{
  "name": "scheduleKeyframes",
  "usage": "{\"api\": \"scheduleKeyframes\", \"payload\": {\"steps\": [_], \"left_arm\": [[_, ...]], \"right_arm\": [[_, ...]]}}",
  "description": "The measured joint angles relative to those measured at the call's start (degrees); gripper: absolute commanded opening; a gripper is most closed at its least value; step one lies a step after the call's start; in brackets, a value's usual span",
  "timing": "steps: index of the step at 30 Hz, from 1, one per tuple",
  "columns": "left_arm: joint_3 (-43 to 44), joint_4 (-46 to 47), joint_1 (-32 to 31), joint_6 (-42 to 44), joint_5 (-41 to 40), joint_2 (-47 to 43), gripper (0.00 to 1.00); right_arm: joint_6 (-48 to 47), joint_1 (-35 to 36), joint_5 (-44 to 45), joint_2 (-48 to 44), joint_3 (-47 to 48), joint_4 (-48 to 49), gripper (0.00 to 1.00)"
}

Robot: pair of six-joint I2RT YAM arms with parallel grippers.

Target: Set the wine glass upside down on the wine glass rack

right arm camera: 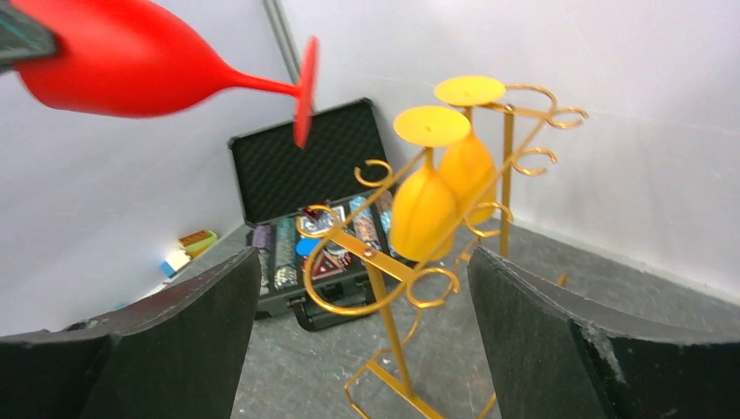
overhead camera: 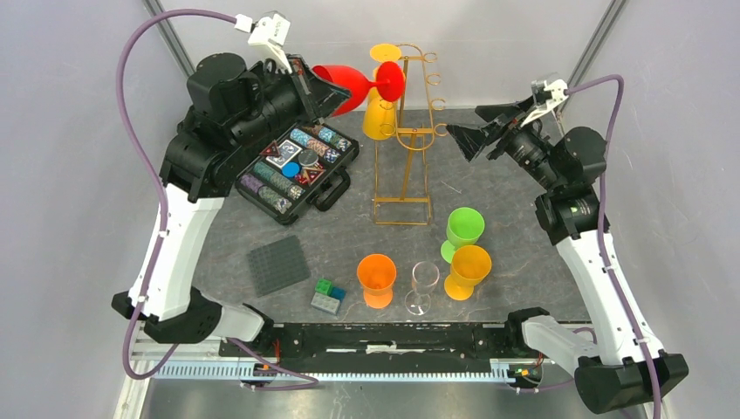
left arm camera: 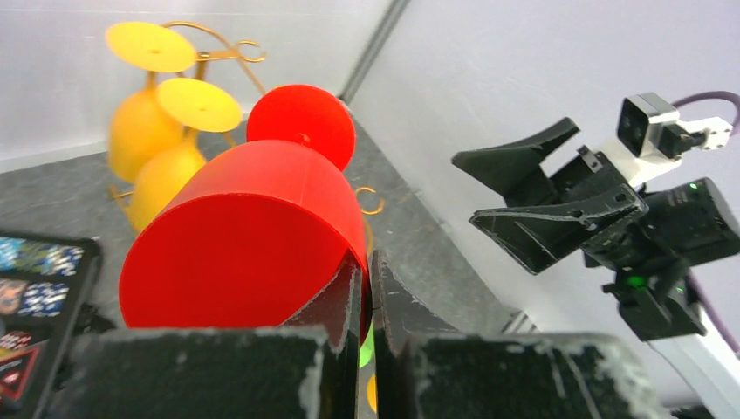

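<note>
A red wine glass [overhead camera: 345, 87] [left arm camera: 244, 236] [right arm camera: 131, 61] lies sideways in the air. Its round foot points at the top of the gold wire wine glass rack [overhead camera: 403, 170] [right arm camera: 384, 288], close to the upper loops. My left gripper [overhead camera: 314, 92] [left arm camera: 368, 262] is shut on the bowl's rim. Two yellow glasses [overhead camera: 381, 109] [right arm camera: 428, 209] hang upside down on the rack's left side. My right gripper [overhead camera: 467, 127] [right arm camera: 362, 255] hovers open to the right of the rack with nothing between its fingers, the rack's upper loops in front of it.
An open case of poker chips [overhead camera: 297, 166] lies left of the rack. Nearer the front stand a green glass [overhead camera: 462, 229], a yellow-orange glass [overhead camera: 469, 269], an orange glass [overhead camera: 377, 279] and a clear glass [overhead camera: 423, 284]. A grey studded plate [overhead camera: 277, 264] and small blocks [overhead camera: 328, 295] lie front left.
</note>
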Motion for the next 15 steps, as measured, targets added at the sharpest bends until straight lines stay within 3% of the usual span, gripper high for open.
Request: {"api": "scheduleKeyframes", "payload": {"steps": [8, 15], "left_arm": [[-2.3, 5.4, 0.0, -4.7, 13.3, 2.3, 0.02], [-6.3, 11.0, 0.0, -9.1, 20.6, 2.8, 0.02]], "right_arm": [[5.4, 0.7, -7.3, 0.1, -3.9, 13.2, 0.88], [7.3, 2.6, -10.0, 1.3, -4.1, 18.8, 0.84]]}}
